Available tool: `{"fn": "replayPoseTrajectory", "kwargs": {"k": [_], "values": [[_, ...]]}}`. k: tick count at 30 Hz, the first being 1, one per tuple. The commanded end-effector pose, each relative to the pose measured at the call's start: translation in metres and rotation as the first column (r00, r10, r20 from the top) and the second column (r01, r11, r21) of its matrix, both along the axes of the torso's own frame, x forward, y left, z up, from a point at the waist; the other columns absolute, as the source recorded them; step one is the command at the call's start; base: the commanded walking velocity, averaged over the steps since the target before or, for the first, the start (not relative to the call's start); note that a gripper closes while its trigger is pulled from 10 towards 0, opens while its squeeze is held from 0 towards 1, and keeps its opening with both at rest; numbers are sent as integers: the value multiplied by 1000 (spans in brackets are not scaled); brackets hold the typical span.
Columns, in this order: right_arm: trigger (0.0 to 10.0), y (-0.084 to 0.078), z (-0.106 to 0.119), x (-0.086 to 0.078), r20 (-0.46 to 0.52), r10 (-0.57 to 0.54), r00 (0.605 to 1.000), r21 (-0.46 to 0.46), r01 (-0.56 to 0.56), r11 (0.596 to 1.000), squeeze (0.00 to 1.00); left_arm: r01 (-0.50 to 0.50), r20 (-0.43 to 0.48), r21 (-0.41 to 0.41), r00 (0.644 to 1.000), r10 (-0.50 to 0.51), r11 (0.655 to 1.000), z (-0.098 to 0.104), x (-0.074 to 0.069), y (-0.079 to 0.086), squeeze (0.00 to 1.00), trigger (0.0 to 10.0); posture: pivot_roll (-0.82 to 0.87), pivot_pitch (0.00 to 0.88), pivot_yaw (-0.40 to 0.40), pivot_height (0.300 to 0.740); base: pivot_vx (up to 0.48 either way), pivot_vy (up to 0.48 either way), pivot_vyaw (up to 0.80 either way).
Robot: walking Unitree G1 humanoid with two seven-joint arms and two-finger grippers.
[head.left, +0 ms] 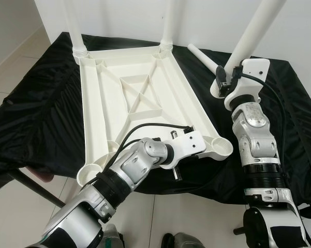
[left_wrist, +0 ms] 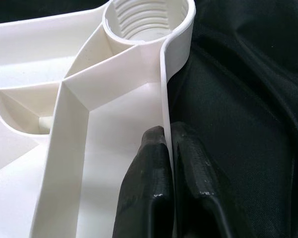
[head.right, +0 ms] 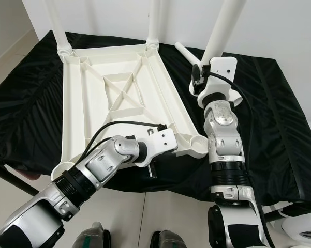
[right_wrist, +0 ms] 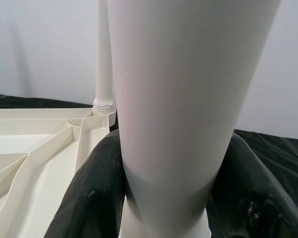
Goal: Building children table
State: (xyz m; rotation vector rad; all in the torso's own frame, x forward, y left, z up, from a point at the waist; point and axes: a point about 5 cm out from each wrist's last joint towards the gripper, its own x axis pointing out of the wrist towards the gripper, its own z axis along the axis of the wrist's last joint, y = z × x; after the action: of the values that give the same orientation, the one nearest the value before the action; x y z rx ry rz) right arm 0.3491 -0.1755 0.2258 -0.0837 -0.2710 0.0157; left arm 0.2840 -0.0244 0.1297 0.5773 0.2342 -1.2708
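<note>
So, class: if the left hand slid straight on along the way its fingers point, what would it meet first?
Likely the empty threaded socket at the tabletop corner: the left hand pinches the rim leading to it.

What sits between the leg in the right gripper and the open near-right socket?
Nothing visible. The right gripper holds a white leg tilted above the black cloth, beside the upturned tabletop. The near-right socket is open; the left gripper pinches the rim just short of it.
</note>
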Motion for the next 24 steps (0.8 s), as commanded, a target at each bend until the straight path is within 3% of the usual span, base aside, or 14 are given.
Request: {"fn": "replayPoseTrajectory", "kwargs": {"k": [1,3,4,6,7,14,24], "values": [[10000,-2,2,-4,12,10,1000,-16,-10,1000,0,-25,-15,51,1000,26,998,-15,-1,7,0,0,32,45,-52,740,0,0,0],[10000,-2,2,-4,12,10,1000,-16,-10,1000,0,-25,-15,51,1000,26,998,-15,-1,7,0,0,32,45,-52,740,0,0,0],[10000,-2,0,-6,5,24,1000,-24,-24,999,0,-35,-13,60,999,36,998,-17,0,10,0,5137,32,45,-52,740,0,0,0],[10000,-2,0,-6,5,24,1000,-24,-24,999,0,-35,-13,60,999,36,998,-17,0,10,0,5137,32,45,-52,740,0,0,0],[10000,-3,-3,-8,-5,33,999,-24,-33,999,0,-46,-9,70,999,46,997,-18,2,12,0,10000,29,45,-52,740,0,0,0],[10000,-7,-10,-16,-46,81,996,-17,-82,996,0,-93,9,115,996,93,989,-24,11,29,0,10000,20,40,-52,740,0,0,0],[10000,-10,-14,-26,-110,172,979,-10,-174,985,0,-126,25,123,992,124,984,-23,20,39,0,10000,10,52,-58,740,0,0,0]]}}
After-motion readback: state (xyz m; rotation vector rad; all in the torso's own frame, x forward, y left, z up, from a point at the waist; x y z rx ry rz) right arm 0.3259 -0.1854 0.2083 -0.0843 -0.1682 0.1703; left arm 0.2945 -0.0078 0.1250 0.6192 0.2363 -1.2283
